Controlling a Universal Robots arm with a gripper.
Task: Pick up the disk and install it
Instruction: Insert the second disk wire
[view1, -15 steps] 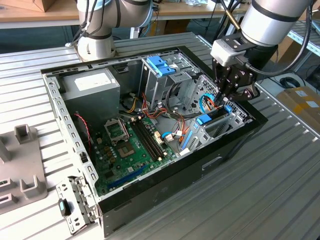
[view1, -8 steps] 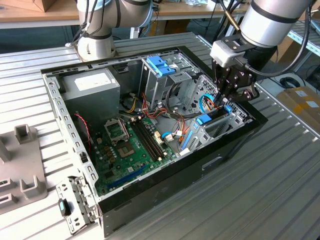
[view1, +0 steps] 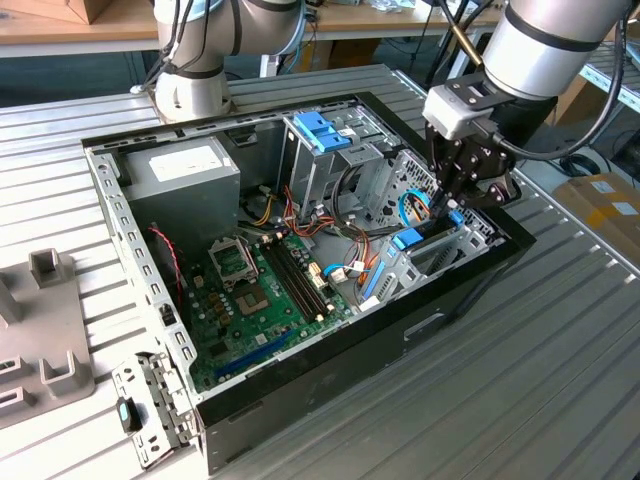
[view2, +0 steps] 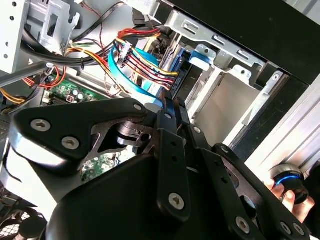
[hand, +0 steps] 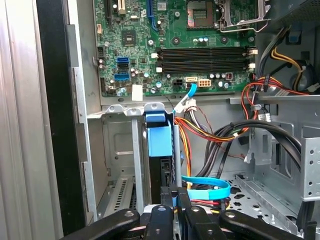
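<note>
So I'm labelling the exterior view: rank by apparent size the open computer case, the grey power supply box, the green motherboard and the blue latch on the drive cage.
Largest to smallest:
1. Computer case
2. Motherboard
3. Power supply box, close to the motherboard, so unsure
4. Blue latch

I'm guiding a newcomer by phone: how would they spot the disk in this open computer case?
Find the open black computer case. At its corner nearest the black gripper, the blue-framed disk stands on edge in a metal bay, unlike the blue latch topping the taller cage.
</note>
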